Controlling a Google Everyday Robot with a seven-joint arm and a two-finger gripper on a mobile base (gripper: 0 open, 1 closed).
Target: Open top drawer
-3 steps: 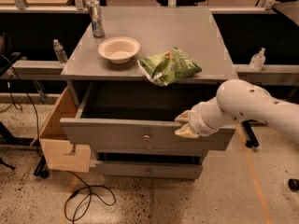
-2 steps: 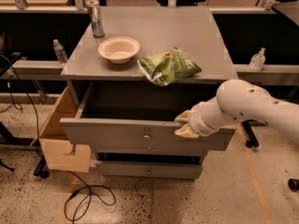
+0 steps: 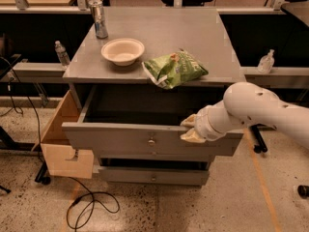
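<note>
Items before you, placed by clock face around the grey cabinet top [image 3: 193, 33]:

1. Top drawer [image 3: 120, 139]: at 6 o'clock, pulled well out of the cabinet, its shallow dark interior exposed. Its small round knob [image 3: 151, 141] sits at the centre of the front panel.
2. Gripper [image 3: 191, 129]: at the drawer's top front edge, toward 3 o'clock of the knob, touching the panel. The claw is partly open. The white arm [image 3: 260, 110] reaches in from 3 o'clock.
3. Lower drawer [image 3: 154, 177]: below, at 6 o'clock, slightly out.
4. Bowl [image 3: 122, 50]: cream, on the top toward 9 o'clock.
5. Chip bag [image 3: 175, 68]: green, at the top's front edge, overhanging it.
6. Can [image 3: 99, 19]: upright, at 10 o'clock.
7. Wooden box [image 3: 60, 144]: light tan, at 8 o'clock beside the cabinet.
8. Cable [image 3: 91, 204]: black, looped on the floor at 7 o'clock.
</note>
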